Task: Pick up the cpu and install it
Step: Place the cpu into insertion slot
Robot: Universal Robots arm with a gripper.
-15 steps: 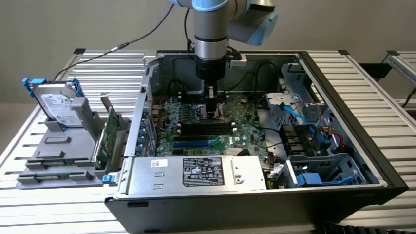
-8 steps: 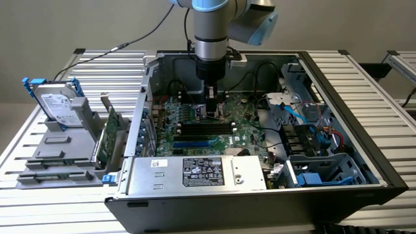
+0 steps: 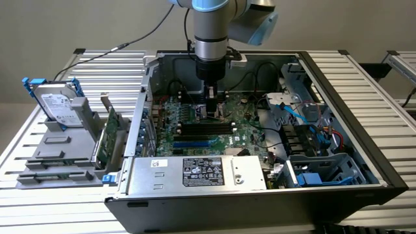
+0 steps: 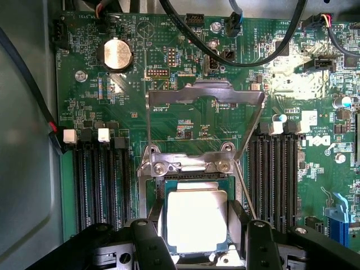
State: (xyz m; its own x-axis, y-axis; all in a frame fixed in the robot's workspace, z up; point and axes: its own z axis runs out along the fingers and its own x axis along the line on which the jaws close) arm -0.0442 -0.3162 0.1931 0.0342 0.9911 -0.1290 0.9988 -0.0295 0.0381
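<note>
Cpu: the cpu (image 4: 197, 222) lies flat and square over the opening of the socket frame (image 4: 188, 166). Its silvery top faces up, and a thin green edge shows on the side towards the frame's hinge.
Grip: the gripper (image 4: 197, 239) has one black finger (image 4: 147, 242) on each of two opposite edges of the chip. They look pressed against it, so I'd say it is clamped on the cpu.
Seated or not: from where I stand I cannot tell whether the chip rests in the socket or hangs just above it.
Done: the pick-up looks finished, and the chip is lined up with the socket.
Left: the chip is not let go, and the load plate (image 4: 205, 93) is swung up and back from the socket frame, so nothing is locked down yet.
Arm: the arm (image 3: 211, 44) drops straight down into the open computer case (image 3: 344, 83), wrist vertical, directly over the socket frame.
Beside the socket frame: memory slots (image 4: 101, 180) run along both flanks.
Beyond the load plate: a coin battery (image 4: 117, 54) sits on the board.
Well apart from the socket frame: a hard drive (image 3: 58, 105) stands outside the case, on the exterior view's left.
</note>
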